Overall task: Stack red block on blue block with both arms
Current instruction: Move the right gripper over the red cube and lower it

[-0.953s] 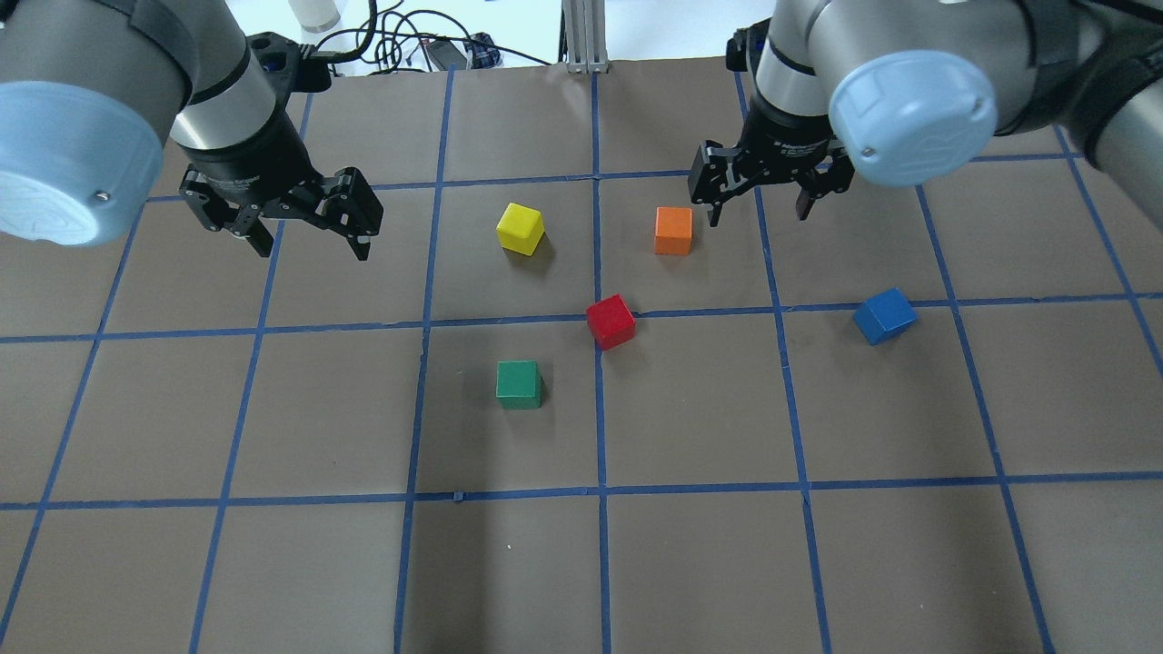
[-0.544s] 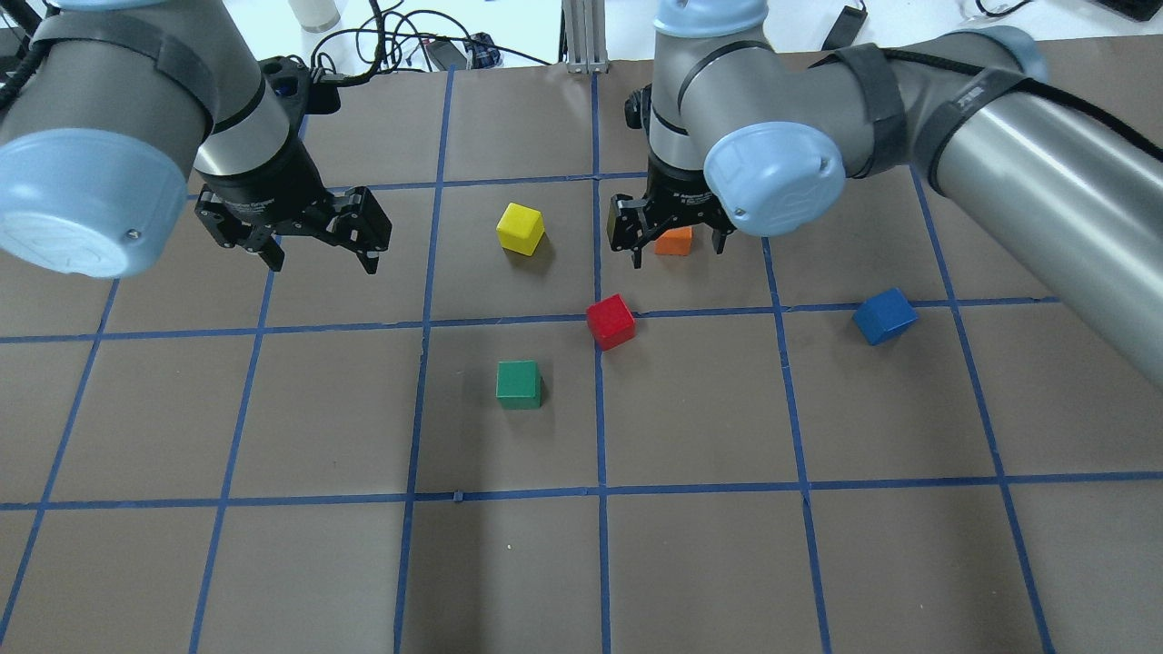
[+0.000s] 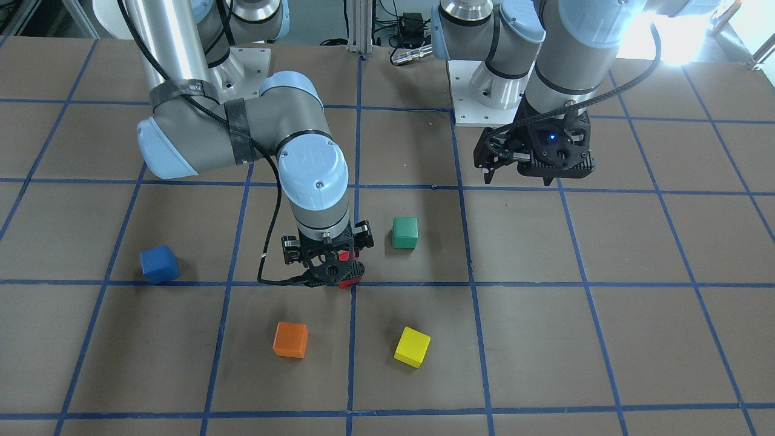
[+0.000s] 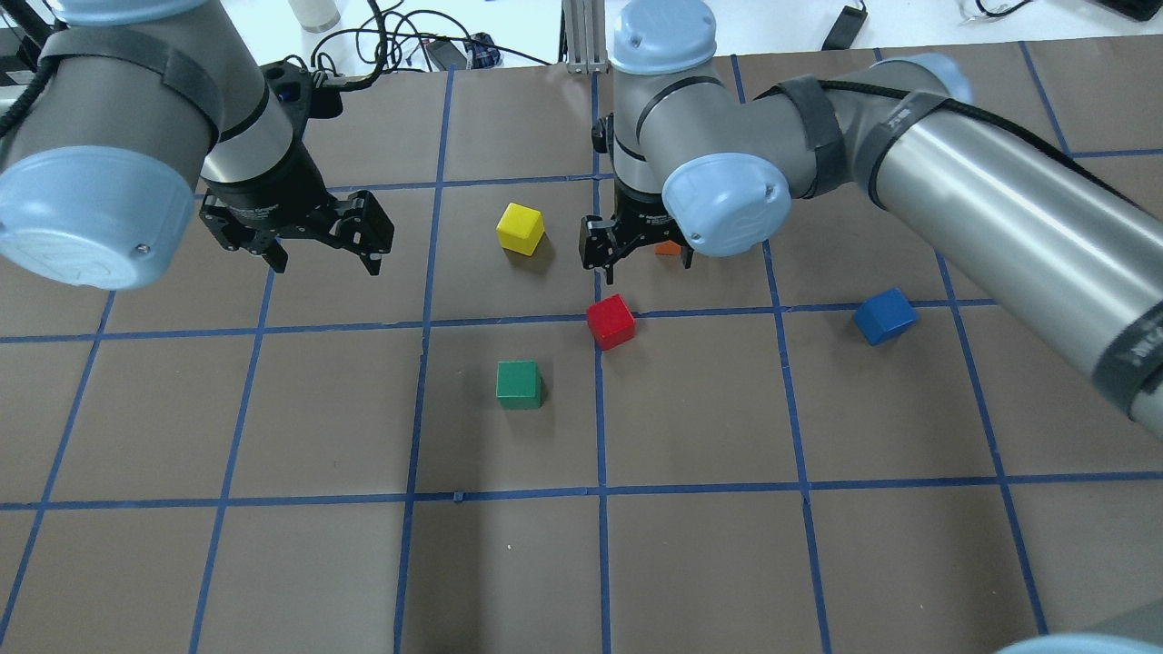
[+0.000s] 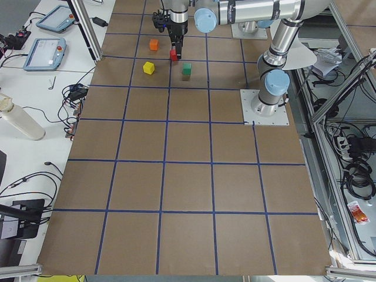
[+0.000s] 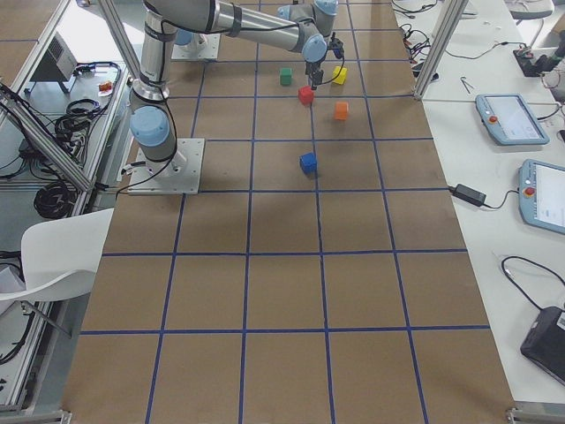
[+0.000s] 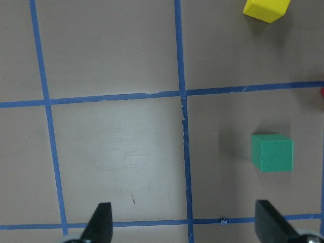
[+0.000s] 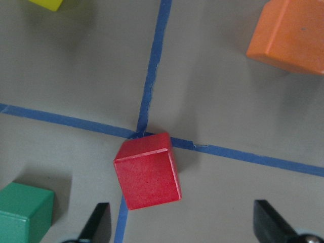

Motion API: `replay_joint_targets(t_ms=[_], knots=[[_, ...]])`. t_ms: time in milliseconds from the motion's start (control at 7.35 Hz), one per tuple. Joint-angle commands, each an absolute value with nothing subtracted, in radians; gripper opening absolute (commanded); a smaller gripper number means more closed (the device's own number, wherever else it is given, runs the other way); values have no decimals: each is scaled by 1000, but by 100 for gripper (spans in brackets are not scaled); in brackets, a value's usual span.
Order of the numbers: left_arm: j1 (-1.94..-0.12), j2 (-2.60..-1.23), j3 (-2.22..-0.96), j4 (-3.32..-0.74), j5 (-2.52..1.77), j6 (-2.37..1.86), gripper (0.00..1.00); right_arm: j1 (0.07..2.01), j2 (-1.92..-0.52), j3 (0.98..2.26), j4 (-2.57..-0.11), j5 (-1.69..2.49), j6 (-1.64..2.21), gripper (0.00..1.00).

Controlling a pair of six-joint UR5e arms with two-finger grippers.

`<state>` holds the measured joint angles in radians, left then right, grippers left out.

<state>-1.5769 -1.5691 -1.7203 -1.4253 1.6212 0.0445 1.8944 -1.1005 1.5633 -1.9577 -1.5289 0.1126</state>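
Nothing was stacked yet. The red block (image 4: pixel 610 322) sat on a tape crossing at mid-table, with the blue block (image 4: pixel 884 315) well apart on my right, both untouched. My right gripper (image 4: pixel 643 259) hung spread over the red block, seemingly not yet down around it. My left gripper (image 4: pixel 325 259) idled, spread too. A second before, my right gripper had been beyond the orange cube (image 4: pixel 668 247).
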Motion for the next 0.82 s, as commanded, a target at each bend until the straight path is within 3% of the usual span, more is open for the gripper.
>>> replay_joint_targets(t_ms=[0, 680], knots=[[-1577, -1569, -1723, -1425, 1626, 46, 100, 1899, -1068, 1577, -1997, -1485, 132, 100], [-1577, -1565, -1721, -1430, 1621, 48, 100, 1914, -1031, 1641, -2068, -1486, 132, 100]])
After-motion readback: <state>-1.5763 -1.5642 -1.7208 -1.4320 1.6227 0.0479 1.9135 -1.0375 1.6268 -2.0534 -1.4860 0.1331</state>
